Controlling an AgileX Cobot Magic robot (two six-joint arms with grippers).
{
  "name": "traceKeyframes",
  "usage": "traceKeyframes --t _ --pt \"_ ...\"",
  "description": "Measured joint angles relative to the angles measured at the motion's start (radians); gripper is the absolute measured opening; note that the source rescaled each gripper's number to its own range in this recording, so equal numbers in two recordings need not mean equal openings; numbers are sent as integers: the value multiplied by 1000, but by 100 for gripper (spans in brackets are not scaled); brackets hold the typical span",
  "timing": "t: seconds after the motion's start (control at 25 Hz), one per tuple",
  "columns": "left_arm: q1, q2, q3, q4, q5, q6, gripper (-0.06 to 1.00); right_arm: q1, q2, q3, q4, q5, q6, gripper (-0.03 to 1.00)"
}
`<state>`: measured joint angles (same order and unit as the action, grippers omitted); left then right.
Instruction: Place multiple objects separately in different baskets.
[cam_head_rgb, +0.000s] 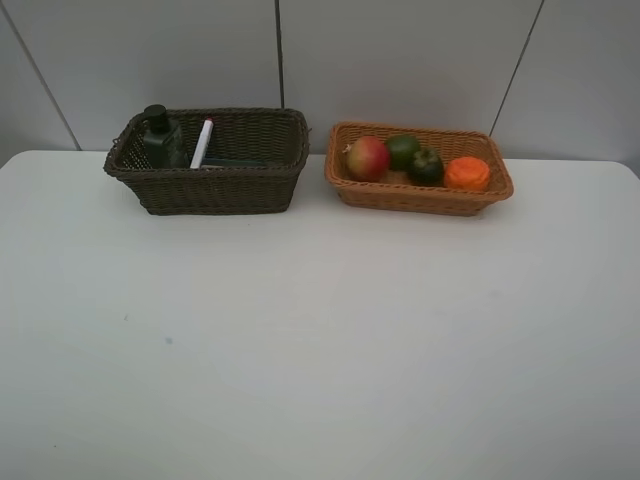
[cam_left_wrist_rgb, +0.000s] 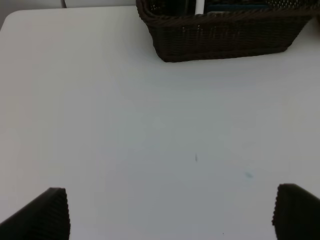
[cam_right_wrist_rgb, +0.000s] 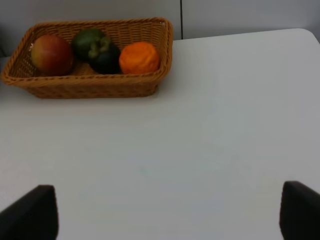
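A dark brown basket at the back left holds a dark green pump bottle, a white red-tipped marker and a dark flat item. Beside it, the light tan basket holds a red pomegranate, a lime, a dark mangosteen and an orange. Neither arm shows in the high view. My left gripper is open over bare table, the brown basket ahead of it. My right gripper is open too, the tan basket ahead.
The white table stretches from the baskets to the near edge. A grey panelled wall rises right behind the baskets. A few faint specks mark the tabletop.
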<state>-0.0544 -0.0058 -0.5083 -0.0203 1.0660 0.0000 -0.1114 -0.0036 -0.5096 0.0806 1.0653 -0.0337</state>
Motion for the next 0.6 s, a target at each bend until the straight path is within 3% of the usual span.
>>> traceKeyframes --t 0.6 --pt "0 0 0 0 0 0 100 0 0 0 0 0 0 95"
